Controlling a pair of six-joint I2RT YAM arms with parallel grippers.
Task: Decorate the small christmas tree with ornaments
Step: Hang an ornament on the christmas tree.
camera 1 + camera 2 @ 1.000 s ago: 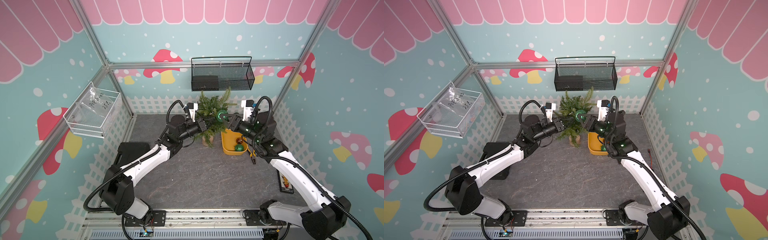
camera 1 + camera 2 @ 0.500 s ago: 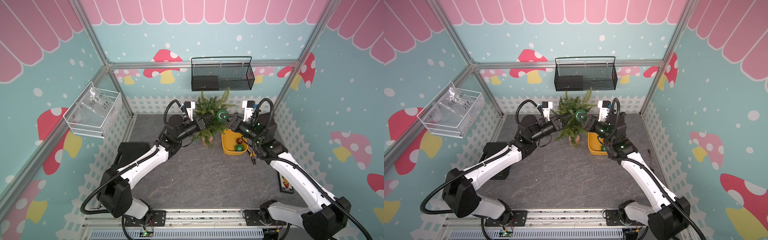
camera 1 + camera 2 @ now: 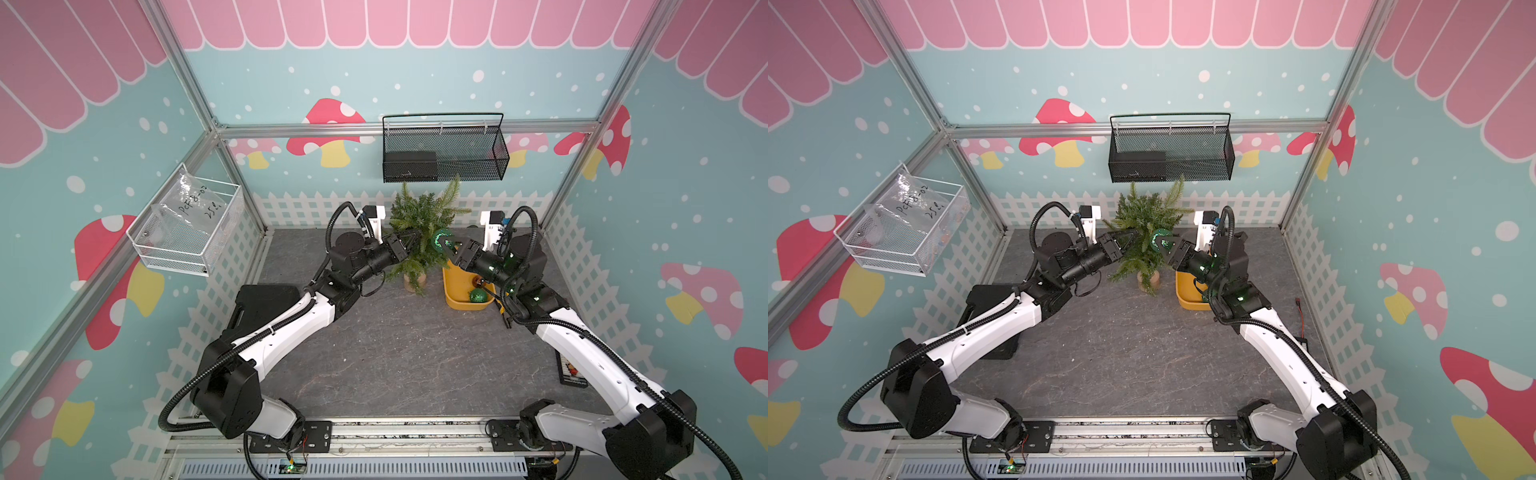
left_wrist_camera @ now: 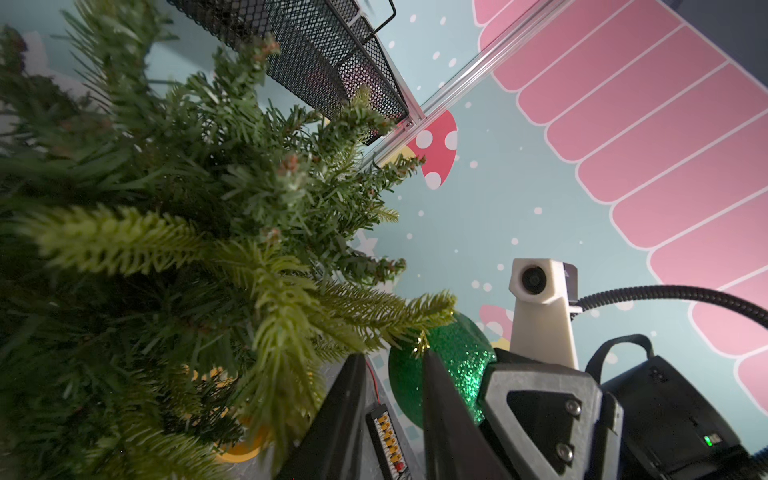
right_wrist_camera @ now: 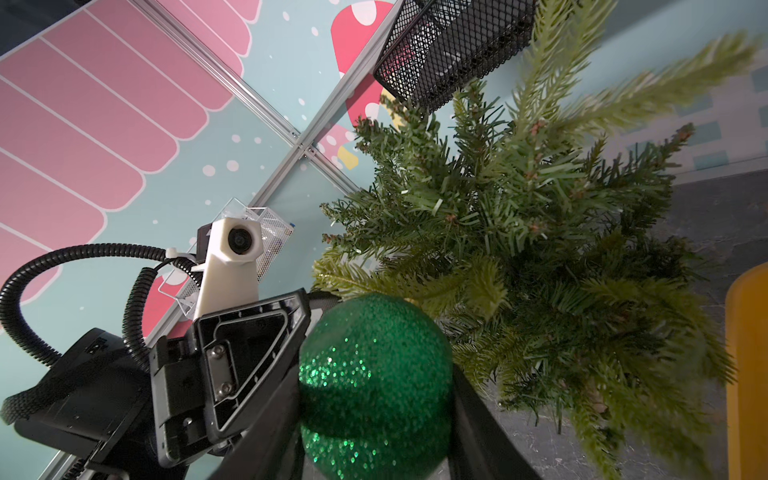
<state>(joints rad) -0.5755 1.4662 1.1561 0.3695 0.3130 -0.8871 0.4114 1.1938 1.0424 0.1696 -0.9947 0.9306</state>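
Black left gripper [image 3: 415, 239]: jaws parted to a narrow gap, nothing visibly clamped between them. The tips are nosed into the foliage, close to the ornament coming in from the other side. My read is that it's there to steady a twig or guide the hanger.

Small christmas tree [image 3: 419, 224]: upright between the two grippers, with dark bristly needles and paler, yellower twig tips. Its tan wooden base sits on the grey tabletop [image 3: 395, 353], down below the left fingertips. No ornament hangs free on it yet, as far as I can see.

Thin gold loop [image 4: 420, 343]: right at one left fingertip, tucked under a pale twig end. Can't tell whether it has hooked on.

Glittery green bauble [image 3: 439, 239]: round and sparkling, carried up against the outer branches just ahead of the left tips.

Black right gripper [image 3: 448, 246]: closed on the green bauble, a finger on either side of its belly. Gripping the body leaves the loop end free to face the branches, which looks like the point of this hold.

Bright yellow tray [image 3: 451, 286]: below and behind the right gripper, under its wrist. A second green bauble [image 3: 478, 296] waits inside. A copper-brown bauble [image 3: 478, 284] sits beside it, partly hidden by the arm.
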